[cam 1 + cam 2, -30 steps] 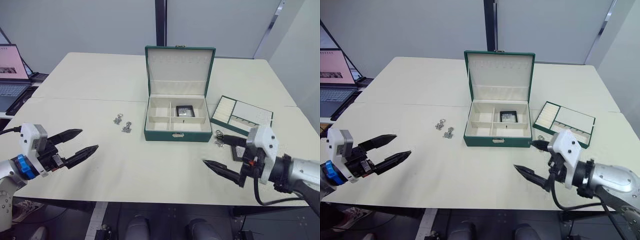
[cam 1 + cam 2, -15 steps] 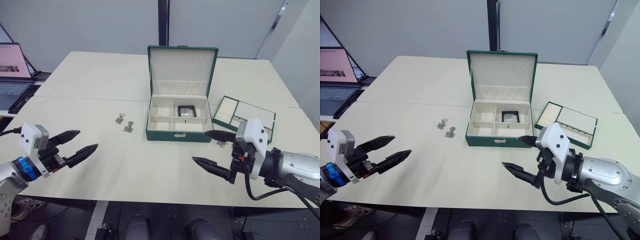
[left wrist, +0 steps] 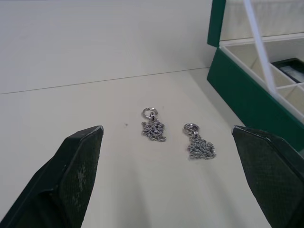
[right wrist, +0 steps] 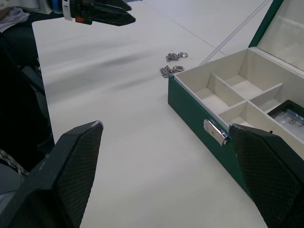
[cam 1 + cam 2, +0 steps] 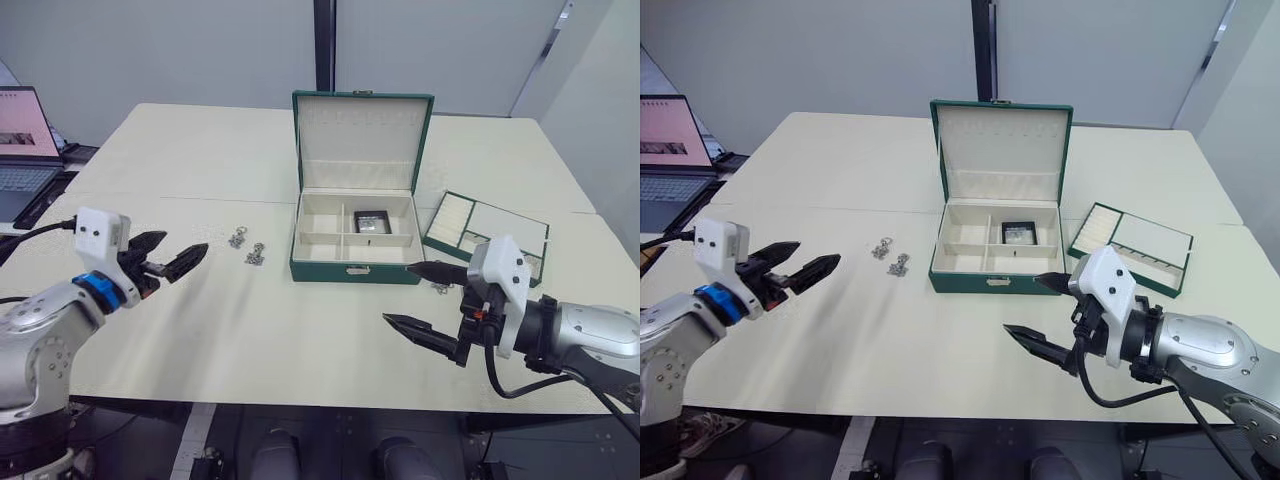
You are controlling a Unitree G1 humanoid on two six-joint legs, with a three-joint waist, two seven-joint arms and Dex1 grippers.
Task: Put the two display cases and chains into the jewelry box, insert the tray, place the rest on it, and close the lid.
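Chains (image 3: 175, 138): two on the table (image 5: 200, 150); one display case (image 5: 371, 221) in the jewelry box (image 5: 350, 262), perhaps more; both fingers wide.

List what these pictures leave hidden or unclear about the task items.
- Second display case: cannot be placed; only one display case lies in the jewelry box.
- Small metal pieces by the tray: the right gripper partly covers them in the left eye view, too small to identify.
- Tray's near edge: the right arm hides it.
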